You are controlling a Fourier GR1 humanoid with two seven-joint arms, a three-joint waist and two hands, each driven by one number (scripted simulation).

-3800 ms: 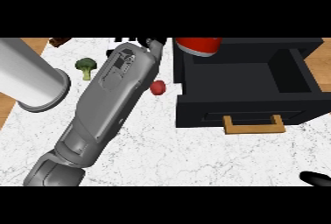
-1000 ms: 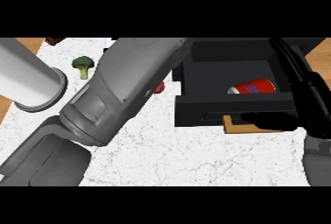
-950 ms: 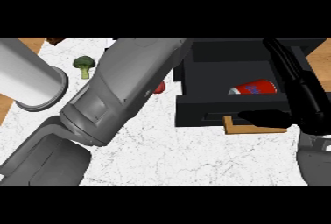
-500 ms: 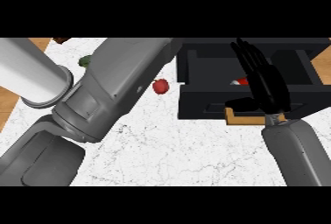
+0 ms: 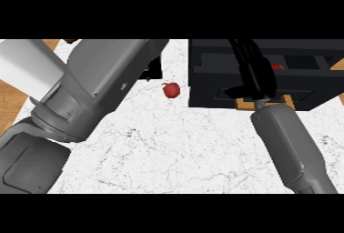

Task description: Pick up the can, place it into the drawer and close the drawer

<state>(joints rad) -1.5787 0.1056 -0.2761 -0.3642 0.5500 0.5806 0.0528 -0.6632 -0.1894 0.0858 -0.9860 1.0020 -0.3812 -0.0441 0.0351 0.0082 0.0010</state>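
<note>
The black drawer (image 5: 209,86) stands open at the upper right of the head view. Only a red sliver of the can (image 5: 277,66) shows inside it, to the right of my right hand. That right hand (image 5: 254,75) lies over the drawer's front with its fingers straight, pointing away from me, and its thumb out to the left. The hand hides part of the drawer's tan handle (image 5: 289,98). My left forearm fills the left side, and just a dark bit of a black object (image 5: 153,71) shows past it, left of the drawer.
A small red vegetable (image 5: 172,89) lies on the white marbled counter (image 5: 181,145) just left of the drawer. A tall white cylinder (image 5: 27,61) stands at the far left, next to the counter's wooden edge (image 5: 12,98).
My right hand has moved slightly left and inward, still over the drawer's front. The can, already mostly hidden a second ago, is still almost hidden behind the hand.
</note>
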